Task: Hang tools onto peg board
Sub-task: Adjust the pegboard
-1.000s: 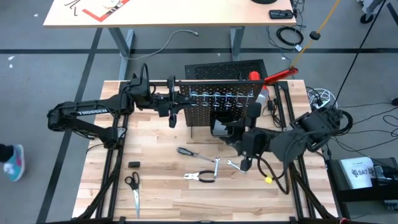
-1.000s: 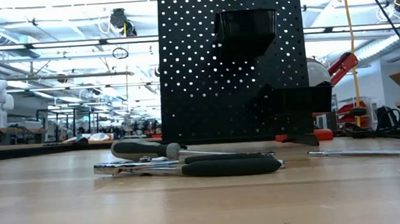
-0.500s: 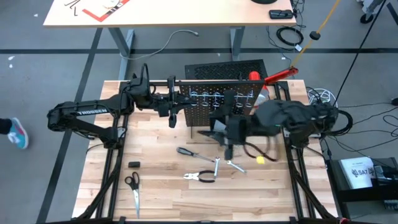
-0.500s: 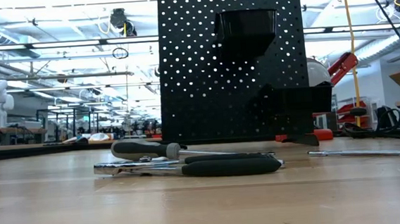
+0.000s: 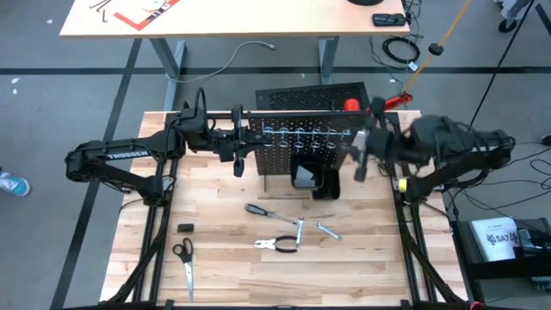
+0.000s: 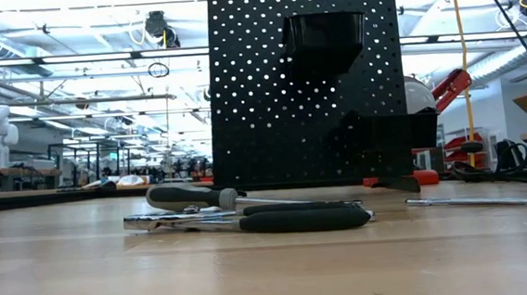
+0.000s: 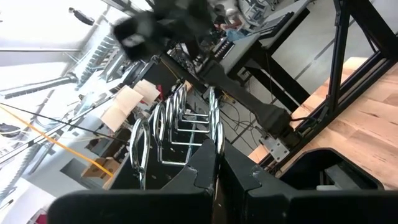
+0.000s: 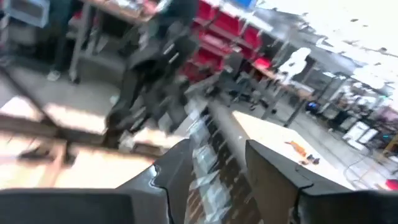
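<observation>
The peg board (image 5: 310,138) stands upright on the table at the far middle, with silver rings (image 7: 174,130) and a black bin (image 5: 314,179); it also shows in the low view (image 6: 305,79). My left gripper (image 5: 238,145) is shut on its leftmost ring. The screwdriver (image 5: 261,211), dark-handled pliers (image 5: 275,245) and two wrenches (image 5: 300,231) (image 5: 325,229) lie flat on the table in front of the board. My right gripper (image 5: 360,159) is open and empty in the air by the board's right end, clear of the tools. My left gripper pinches the peg board's leftmost silver ring between its two fingers, near the top. The fingers come level from the table's left. The board stands upright on the table.
Scissors (image 5: 183,258) and a small black block (image 5: 185,227) lie at the near left. A flat black slotted panel (image 5: 310,93) and a red clamp (image 5: 387,102) sit behind the board. Cables lie at the table's right edge (image 5: 443,133).
My right gripper has swung fast toward the table's far side, to the peg board's right end. The tools lie where they were.
</observation>
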Robot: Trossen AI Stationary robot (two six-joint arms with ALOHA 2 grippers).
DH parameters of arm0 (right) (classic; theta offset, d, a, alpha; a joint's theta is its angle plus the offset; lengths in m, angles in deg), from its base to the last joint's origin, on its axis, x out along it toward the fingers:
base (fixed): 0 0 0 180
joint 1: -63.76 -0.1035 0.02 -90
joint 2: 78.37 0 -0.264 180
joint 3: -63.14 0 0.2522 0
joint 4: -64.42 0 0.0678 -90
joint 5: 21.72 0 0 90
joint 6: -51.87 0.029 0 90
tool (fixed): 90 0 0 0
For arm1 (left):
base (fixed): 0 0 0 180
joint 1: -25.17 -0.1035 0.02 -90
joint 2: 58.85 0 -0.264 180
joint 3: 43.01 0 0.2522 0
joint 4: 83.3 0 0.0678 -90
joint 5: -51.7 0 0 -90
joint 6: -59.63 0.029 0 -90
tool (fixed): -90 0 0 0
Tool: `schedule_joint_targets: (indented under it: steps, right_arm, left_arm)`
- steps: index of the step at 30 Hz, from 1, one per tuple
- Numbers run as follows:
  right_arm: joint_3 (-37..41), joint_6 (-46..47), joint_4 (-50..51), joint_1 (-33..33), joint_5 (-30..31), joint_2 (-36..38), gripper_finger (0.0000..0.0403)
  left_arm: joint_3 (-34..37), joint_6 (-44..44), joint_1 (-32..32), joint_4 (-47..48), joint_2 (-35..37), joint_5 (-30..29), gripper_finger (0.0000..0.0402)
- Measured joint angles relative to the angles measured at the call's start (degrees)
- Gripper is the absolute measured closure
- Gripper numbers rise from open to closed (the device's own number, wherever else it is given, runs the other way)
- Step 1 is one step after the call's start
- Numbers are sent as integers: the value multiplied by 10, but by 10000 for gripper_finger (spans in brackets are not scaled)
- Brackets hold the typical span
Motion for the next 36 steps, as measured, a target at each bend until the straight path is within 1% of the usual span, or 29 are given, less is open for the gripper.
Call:
schedule_joint_targets:
  steps: [2, 6, 7, 9, 12, 15, 20, 22, 25, 27, 29, 31, 35, 36]
  right_arm:
    - [48, 7, 15, -13, 17, 25, 262]
    - [101, 11, 94, -34, 93, 39, 263]
    - [102, 14, 109, -39, 108, 40, 263]
    - [102, 20, 129, -50, 117, 42, 264]
    - [102, 0, 108, -62, 123, 40, 264]
    - [102, -21, 91, -68, 162, 40, 264]
    - [102, -31, 86, -66, 168, 21, 264]
    - [102, -33, 89, -62, 187, 11, 264]
    - [102, -44, 90, -55, 198, -7, 264]
    - [102, -54, 87, -52, 229, -19, 266]
    - [102, -69, 87, -49, 259, -23, 277]
    - [102, -84, 85, -48, 264, -24, 301]
    - [102, -117, 83, -48, 260, -24, 382]
    - [102, -125, 83, -48, 258, -23, 391]
  left_arm:
    - [0, 0, 0, 0, 0, 0, 391]
    - [0, 0, 0, 0, 0, 0, 391]
    - [0, -1, 0, 0, 0, 0, 391]
    - [0, -5, 0, 0, 0, 0, 391]
    - [0, -10, 0, 0, 0, 0, 391]
    - [0, -12, 0, 2, 0, 0, 391]
    - [0, -14, 0, 2, 0, 0, 391]
    - [0, -14, 0, 2, 0, 0, 391]
    - [0, -14, 0, 2, 0, 0, 391]
    - [0, -14, 0, 3, 0, 0, 391]
    - [0, -14, 0, 3, 0, 0, 391]
    - [0, -14, 0, 3, 0, 0, 391]
    - [0, -14, 0, 3, 0, 0, 391]
    - [0, -14, 0, 5, 0, 1, 391]
